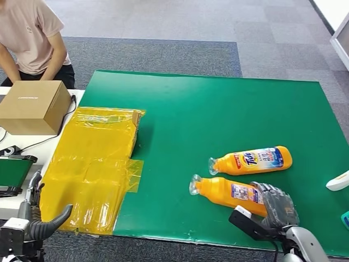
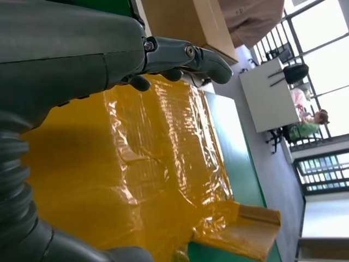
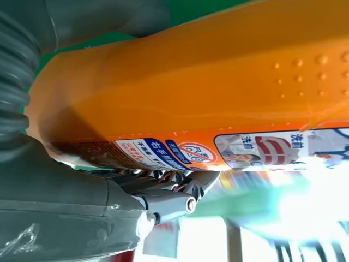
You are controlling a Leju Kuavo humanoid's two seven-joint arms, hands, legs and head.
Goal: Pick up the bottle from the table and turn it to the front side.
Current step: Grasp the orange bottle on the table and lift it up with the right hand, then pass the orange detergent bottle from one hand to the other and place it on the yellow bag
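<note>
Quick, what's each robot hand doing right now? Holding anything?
Left hand: open, holding nothing, beside the yellow plastic.
Right hand: wrapped around the base end of the nearer orange bottle, which is held up off the table.

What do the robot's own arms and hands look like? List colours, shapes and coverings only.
The right hand has dark grey segmented fingers on a textured grey back, with a black thumb, and joins a rounded silver forearm. The left hand has dark grey, tapered fingers with small metal pivot screws. At each wrist sits a grey ribbed, bellows-like cover. No markings are legible.

right hand (image 1: 278, 206) gripping near bottle (image 1: 229, 192), green table (image 1: 197, 114)
</note>
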